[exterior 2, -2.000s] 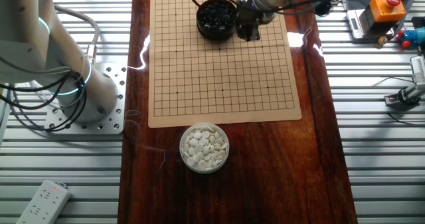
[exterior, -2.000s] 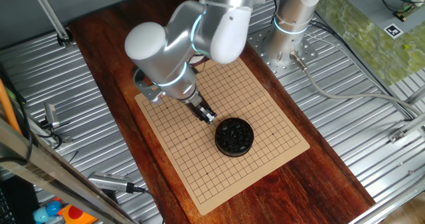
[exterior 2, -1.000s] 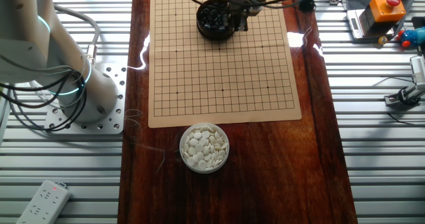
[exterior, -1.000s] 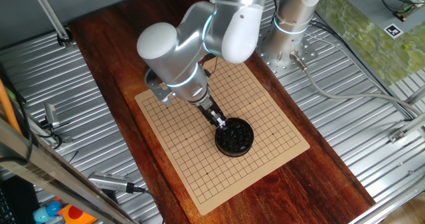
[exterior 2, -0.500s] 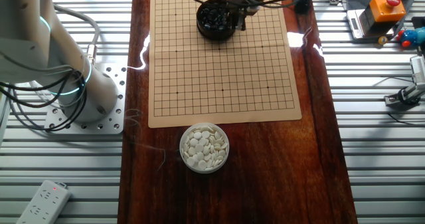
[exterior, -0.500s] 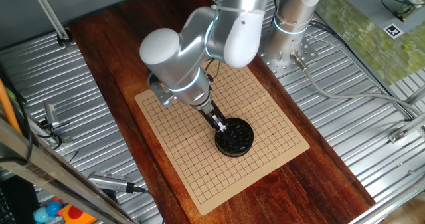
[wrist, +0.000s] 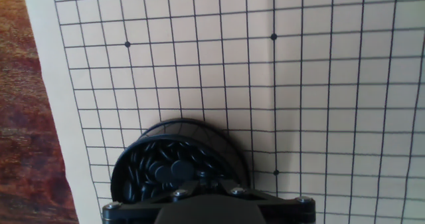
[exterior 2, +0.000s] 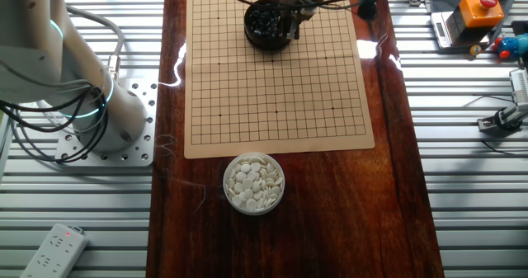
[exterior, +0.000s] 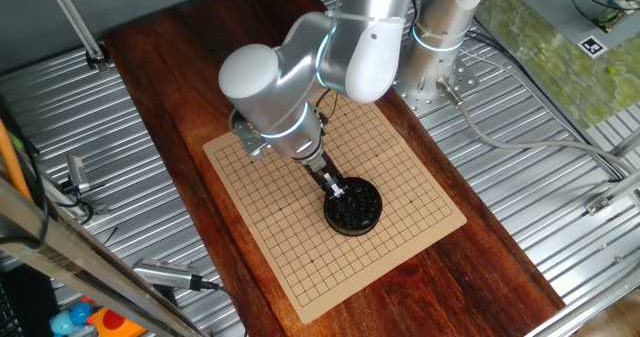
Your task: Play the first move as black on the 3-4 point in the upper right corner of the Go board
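The tan board (exterior: 395,167) with its black grid lies on the dark wooden table; it also shows in the other fixed view (exterior 2: 272,88) and the hand view (wrist: 299,84). A round black bowl (exterior: 356,209) full of glossy black stones (wrist: 166,165) stands on the board near one edge, and shows in the other fixed view (exterior 2: 264,24). My gripper (exterior: 338,189) points down at the bowl's rim, on the side toward the board's middle (exterior 2: 290,26). In the hand view its fingertips (wrist: 206,179) sit close together just over the stones. I cannot tell if they hold a stone. No stone lies on the grid.
A bowl of white stones (exterior 2: 254,183) stands on the wood just off the board's opposite edge. The arm's silver base (exterior 2: 107,121) is bolted to the metal bench beside the table. An orange box (exterior 2: 477,10) and tools lie on the bench.
My gripper moved from over the open grid beside the bowl to the bowl's rim and came down toward the black stones. The bowl and board stayed put.
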`<state>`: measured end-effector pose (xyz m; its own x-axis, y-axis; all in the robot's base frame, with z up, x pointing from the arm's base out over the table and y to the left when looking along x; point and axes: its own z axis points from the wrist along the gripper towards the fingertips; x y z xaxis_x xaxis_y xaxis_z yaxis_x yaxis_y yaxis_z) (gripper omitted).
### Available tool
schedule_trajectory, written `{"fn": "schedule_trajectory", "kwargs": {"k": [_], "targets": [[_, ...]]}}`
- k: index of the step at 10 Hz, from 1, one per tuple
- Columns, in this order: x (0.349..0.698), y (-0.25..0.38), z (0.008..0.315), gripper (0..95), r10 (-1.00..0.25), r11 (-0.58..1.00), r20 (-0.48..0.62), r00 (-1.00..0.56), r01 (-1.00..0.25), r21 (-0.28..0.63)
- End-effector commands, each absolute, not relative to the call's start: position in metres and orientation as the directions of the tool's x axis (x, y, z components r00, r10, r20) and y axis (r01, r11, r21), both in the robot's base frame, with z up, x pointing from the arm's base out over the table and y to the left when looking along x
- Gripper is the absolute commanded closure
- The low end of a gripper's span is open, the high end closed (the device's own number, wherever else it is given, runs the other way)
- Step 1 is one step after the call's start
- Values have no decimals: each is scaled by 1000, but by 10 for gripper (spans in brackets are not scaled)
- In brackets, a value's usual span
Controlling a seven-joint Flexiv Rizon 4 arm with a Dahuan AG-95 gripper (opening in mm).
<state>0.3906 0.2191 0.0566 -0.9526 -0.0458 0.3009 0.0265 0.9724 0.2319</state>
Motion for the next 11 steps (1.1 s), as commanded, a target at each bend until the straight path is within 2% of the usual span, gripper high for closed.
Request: {"fn": "schedule_trajectory", "kwargs": {"k": [1,2,8,10,11], "targets": [[390,219,56,760,-41,970,297,-954,34,241],[391,219,55,570,-29,967,301,-953,50,251],[394,222,52,570,-17,961,294,-956,66,268],[392,222,49,950,-12,962,288,-958,67,265],[391,221,46,950,-13,962,282,-959,65,264]]}}
